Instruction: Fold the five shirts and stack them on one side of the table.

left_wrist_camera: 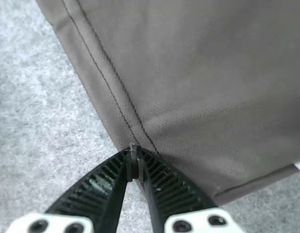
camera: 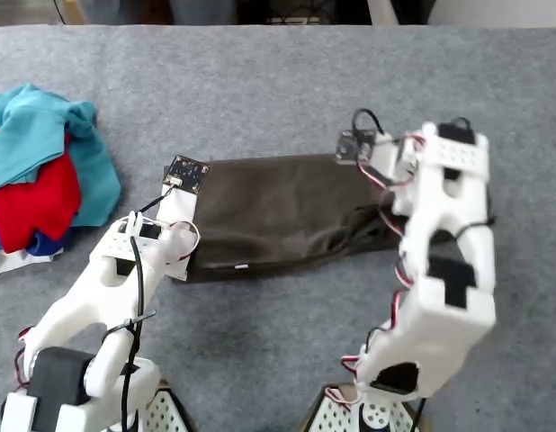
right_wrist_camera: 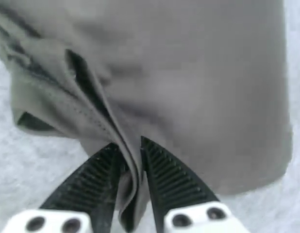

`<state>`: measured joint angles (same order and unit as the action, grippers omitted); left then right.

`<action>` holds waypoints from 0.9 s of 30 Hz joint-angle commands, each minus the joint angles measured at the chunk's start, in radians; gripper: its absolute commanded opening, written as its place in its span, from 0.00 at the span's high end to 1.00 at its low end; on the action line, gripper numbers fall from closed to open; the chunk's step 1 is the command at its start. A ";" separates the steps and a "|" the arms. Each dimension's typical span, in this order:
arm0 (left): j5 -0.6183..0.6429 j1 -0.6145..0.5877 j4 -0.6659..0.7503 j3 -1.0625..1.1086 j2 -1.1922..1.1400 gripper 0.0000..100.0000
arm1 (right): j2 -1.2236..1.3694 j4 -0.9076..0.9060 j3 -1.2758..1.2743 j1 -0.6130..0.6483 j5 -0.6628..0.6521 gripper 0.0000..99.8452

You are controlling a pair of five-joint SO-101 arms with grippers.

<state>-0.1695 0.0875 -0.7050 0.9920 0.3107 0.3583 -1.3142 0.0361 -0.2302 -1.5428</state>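
A dark brown shirt [camera: 278, 211] lies spread across the middle of the grey table [camera: 278, 81]. My left gripper [left_wrist_camera: 134, 162] is shut on the stitched hem at the brown shirt's [left_wrist_camera: 198, 77] left edge, seen in the high view at the left gripper [camera: 174, 225]. My right gripper [right_wrist_camera: 133, 158] is shut on a bunched fold of the brown shirt [right_wrist_camera: 189, 73] at its right end, under the right arm [camera: 440, 225]. A heap of other shirts, teal [camera: 53, 135] and red [camera: 35, 202] on top, lies at the table's left side.
Bare grey table stretches along the far side and in front of the brown shirt [camera: 269, 342]. The heap's lower layers, blue and white [camera: 13, 252], stick out near the left edge. Both arm bases stand at the near edge.
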 commanded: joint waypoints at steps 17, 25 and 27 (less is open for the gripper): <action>0.000 -0.013 0.012 -0.007 0.014 0.97 | 0.496 -0.410 1.000 0.026 0.249 0.77; 0.000 -0.047 0.014 -0.007 0.014 0.97 | 0.446 -0.454 1.006 -0.064 0.400 0.97; 0.000 -0.047 0.012 -0.007 0.014 0.97 | 0.377 -0.454 0.901 -0.100 0.405 0.99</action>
<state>-0.1680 0.0506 -0.7050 0.9920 0.3107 0.8477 -1.7576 1.0150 -0.2777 -1.1592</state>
